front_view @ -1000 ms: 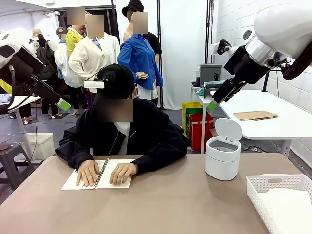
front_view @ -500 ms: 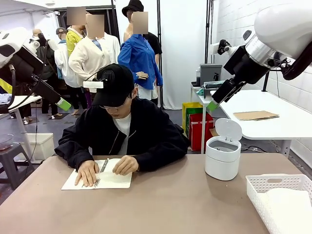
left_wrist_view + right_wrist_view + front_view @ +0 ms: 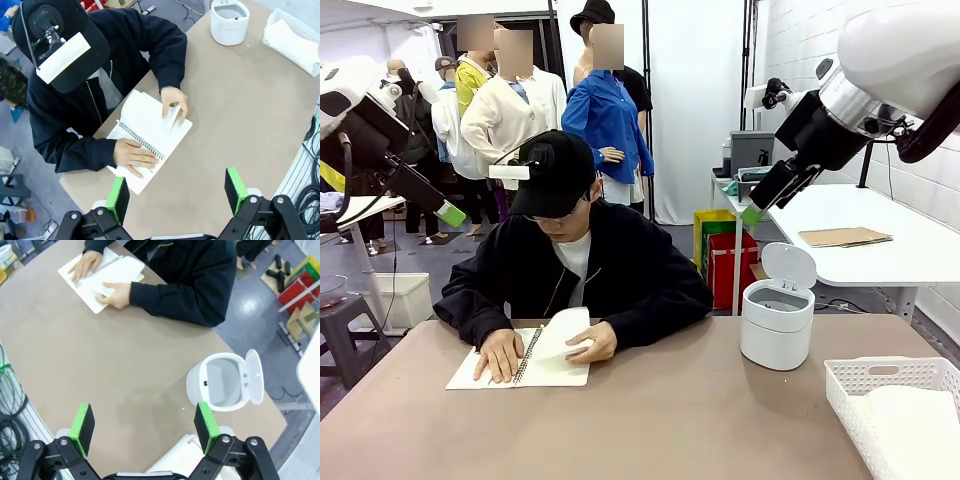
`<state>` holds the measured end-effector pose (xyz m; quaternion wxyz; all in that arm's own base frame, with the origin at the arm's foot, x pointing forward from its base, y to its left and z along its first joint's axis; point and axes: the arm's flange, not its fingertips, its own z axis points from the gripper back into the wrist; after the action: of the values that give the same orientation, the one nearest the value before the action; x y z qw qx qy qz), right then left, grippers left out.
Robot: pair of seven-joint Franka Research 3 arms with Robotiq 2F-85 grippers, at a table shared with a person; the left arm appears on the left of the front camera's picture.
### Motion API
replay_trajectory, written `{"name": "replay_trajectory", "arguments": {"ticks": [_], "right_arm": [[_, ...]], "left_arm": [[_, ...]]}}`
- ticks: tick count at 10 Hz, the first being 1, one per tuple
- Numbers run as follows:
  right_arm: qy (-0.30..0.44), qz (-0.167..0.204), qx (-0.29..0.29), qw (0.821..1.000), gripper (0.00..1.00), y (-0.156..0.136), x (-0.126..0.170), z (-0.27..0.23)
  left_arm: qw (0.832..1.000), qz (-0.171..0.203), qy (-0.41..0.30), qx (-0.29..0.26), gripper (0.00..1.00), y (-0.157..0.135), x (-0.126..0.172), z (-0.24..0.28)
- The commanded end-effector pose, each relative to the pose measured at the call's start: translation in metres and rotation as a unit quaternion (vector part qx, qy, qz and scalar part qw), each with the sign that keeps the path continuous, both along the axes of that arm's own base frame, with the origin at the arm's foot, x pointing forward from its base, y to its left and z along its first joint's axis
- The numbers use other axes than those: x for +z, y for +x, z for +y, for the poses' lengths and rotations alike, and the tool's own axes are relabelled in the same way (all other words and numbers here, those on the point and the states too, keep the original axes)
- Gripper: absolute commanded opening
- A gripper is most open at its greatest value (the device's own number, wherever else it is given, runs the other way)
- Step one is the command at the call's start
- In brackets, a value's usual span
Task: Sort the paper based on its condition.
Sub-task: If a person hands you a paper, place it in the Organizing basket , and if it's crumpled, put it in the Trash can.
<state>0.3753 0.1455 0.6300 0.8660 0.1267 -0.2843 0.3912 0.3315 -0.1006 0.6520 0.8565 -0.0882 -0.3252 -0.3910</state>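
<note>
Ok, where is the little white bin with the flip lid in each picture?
Front view: the bin stands right of middle.
Left wrist view: the bin is at the top edge.
Right wrist view: the bin is right of middle.
Shared landmark: the spiral notebook.

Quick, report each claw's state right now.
Left claw: open, holding nothing.
Right claw: open, holding nothing.
</note>
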Motion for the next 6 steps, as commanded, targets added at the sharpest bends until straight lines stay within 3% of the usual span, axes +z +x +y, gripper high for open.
{"name": "replay_trajectory", "arguments": {"ticks": [1,6], "right_arm": [[0.005,0.004,-0.014,1.0,1.0,-0.0063,-0.0006,0.0023],[0.004,0.001,-0.007,1.0,1.0,-0.0033,0.0029,0.0026]], "left_arm": [[1.0,0.001,0.001,0.007,1.0,-0.0019,0.0005,-0.0021],[1.0,0.001,0.001,0.007,1.0,-0.0019,0.0005,-0.0021]]}}
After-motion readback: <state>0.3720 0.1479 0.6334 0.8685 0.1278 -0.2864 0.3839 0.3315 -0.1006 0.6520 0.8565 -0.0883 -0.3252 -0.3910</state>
